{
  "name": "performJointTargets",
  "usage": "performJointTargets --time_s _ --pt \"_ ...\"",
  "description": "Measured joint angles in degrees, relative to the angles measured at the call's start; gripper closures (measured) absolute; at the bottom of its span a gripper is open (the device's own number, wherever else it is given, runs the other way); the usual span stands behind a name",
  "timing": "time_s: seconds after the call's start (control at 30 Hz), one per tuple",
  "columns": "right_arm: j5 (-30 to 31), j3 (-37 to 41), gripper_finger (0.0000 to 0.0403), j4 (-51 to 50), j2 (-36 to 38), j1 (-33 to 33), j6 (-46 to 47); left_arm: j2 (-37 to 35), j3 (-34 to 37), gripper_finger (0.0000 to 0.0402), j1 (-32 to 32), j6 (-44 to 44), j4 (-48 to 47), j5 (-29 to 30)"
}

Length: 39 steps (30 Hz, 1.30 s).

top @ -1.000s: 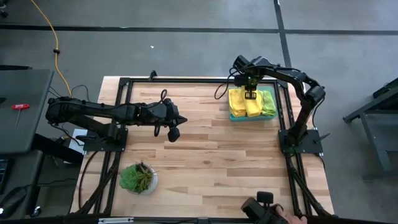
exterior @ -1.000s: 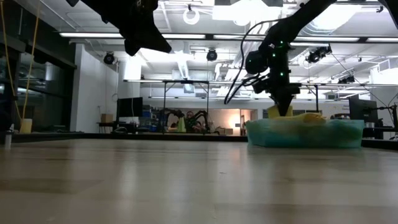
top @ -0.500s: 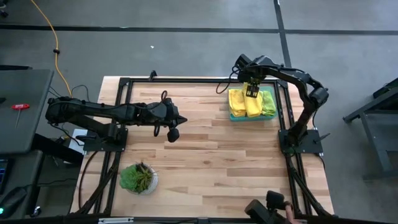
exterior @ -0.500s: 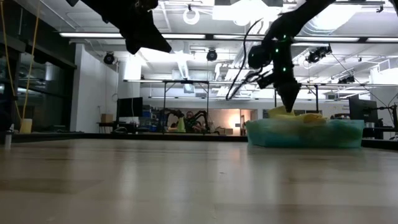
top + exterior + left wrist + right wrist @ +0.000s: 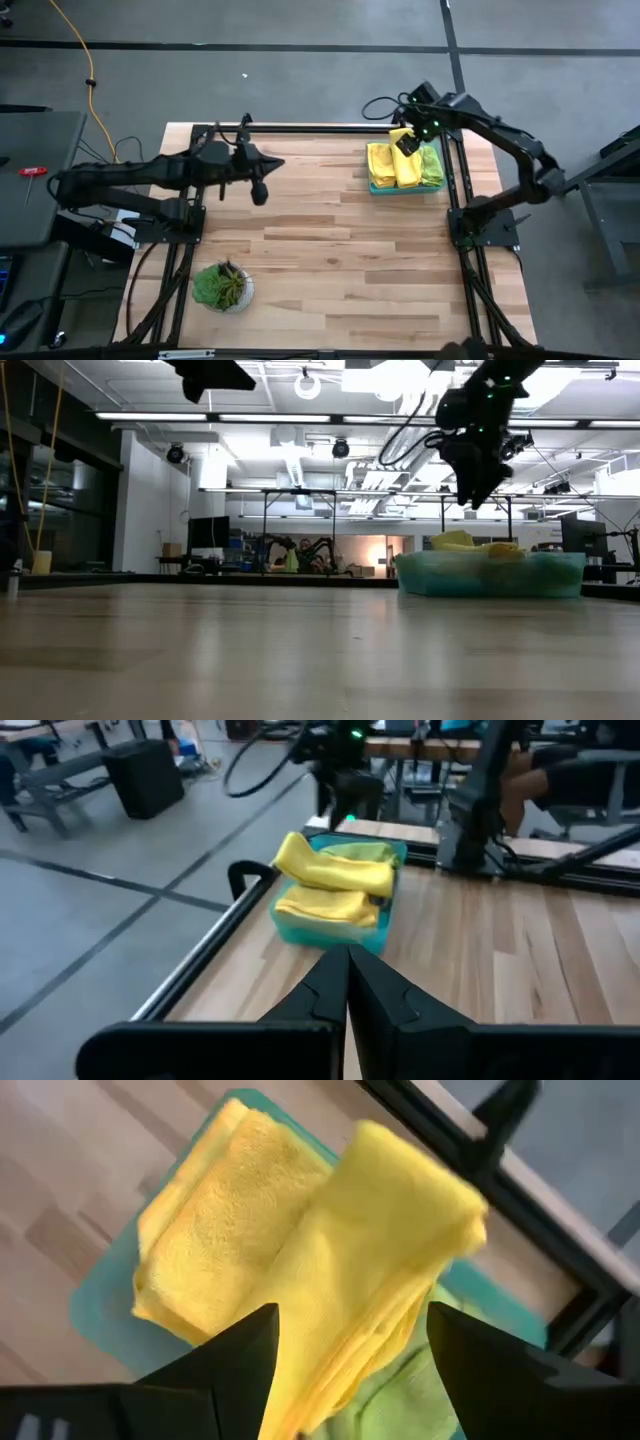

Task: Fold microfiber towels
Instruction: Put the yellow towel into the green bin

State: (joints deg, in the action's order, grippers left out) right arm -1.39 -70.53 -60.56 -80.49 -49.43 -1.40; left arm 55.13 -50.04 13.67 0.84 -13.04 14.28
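Since a second ago, my right end effector has let go and lifted, its fingers now wide, just above the yellow towels stacked in the teal tray at upper right of the table; my left end effector, shut, is well apart.

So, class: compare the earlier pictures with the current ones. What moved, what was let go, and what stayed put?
The right pincer, earlier pressed down on the yellow towels, has opened, let go and lifted clear above them. The left pincer, still shut, has drawn back toward the table's far left. The towels, their tray and the plant stayed put.
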Motion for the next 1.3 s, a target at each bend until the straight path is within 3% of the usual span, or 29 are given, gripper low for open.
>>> performJointTargets --time_s 0.27,0.43,0.67,1.03,1.3 --pt "5.43 17.89 0.0156 21.48 6.95 1.78 30.61 -1.57 3.29 0.0402 1.75 4.24 -0.05 -0.11" --pt "10.77 25.46 0.0156 33.42 6.35 5.06 39.72 -1.18 5.5 0.0402 1.18 8.18 -0.13 -0.81" --pt "20.07 30.34 0.0156 34.24 6.28 9.03 46.36 -1.15 6.23 0.0401 0.16 10.09 -0.9 -1.26" --pt "17.45 39.07 0.0156 32.54 6.23 12.98 52.11 -1.15 6.23 0.0401 0.15 9.66 -0.9 -1.18" --pt "19.11 32.66 0.0156 24.57 6.26 14.2 44.66 -1.15 6.23 0.0401 0.15 9.49 -0.9 -1.01"
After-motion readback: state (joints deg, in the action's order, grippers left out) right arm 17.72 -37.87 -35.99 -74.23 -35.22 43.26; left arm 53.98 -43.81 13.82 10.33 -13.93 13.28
